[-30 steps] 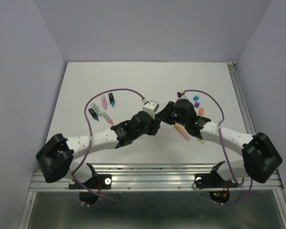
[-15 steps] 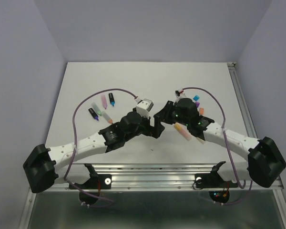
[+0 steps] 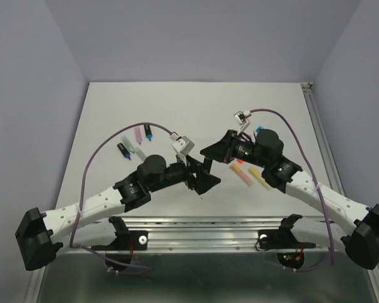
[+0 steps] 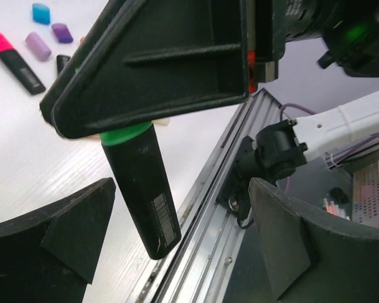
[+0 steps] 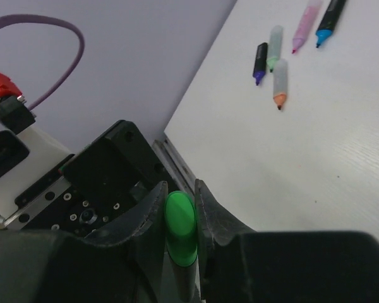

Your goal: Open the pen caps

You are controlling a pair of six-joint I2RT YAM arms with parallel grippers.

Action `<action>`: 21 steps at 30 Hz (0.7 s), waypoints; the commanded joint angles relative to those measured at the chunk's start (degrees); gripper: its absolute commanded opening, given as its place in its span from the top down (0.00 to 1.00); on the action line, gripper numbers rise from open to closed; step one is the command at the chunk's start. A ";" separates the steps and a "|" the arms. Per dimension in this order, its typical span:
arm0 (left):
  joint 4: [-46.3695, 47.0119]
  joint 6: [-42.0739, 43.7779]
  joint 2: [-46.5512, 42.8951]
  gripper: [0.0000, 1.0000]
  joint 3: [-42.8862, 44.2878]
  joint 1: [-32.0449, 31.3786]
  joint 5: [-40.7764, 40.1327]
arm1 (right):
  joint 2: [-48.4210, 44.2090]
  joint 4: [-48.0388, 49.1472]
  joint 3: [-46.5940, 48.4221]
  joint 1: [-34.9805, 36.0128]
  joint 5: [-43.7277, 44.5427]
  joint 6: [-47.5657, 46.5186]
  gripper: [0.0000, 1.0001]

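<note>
One glossy green cap, rounded end, pinched in right hand

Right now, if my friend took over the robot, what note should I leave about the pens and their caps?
The left fingers are open, with the barrel of a black highlighter hanging between them.
The right fingers are shut on that highlighter's green cap, high above the middle of the table.
Done: five pens at the table's left look uncapped; loose caps lie on the right.
Left: the green cap is still on; a pink-topped highlighter beside the loose caps looks capped too.
</note>
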 commanded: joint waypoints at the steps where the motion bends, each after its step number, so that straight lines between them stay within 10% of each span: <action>1: 6.63 -0.87 -1.41 0.01 -0.85 -0.10 4.48 | 0.05 8.90 -0.96 0.46 -8.69 1.49 0.99; 7: 8.57 -1.49 0.70 0.06 -0.41 -0.10 3.52 | 1.55 13.73 -2.02 0.46 -8.97 1.66 0.99; 16: 11.73 -3.68 0.00 0.91 -0.85 -0.10 5.72 | 1.54 14.18 -2.46 0.46 -6.59 -0.27 0.99; 21: 14.10 -4.91 -0.97 1.00 -2.52 -0.01 5.98 | 1.11 14.53 -3.42 0.37 -5.10 -0.97 0.99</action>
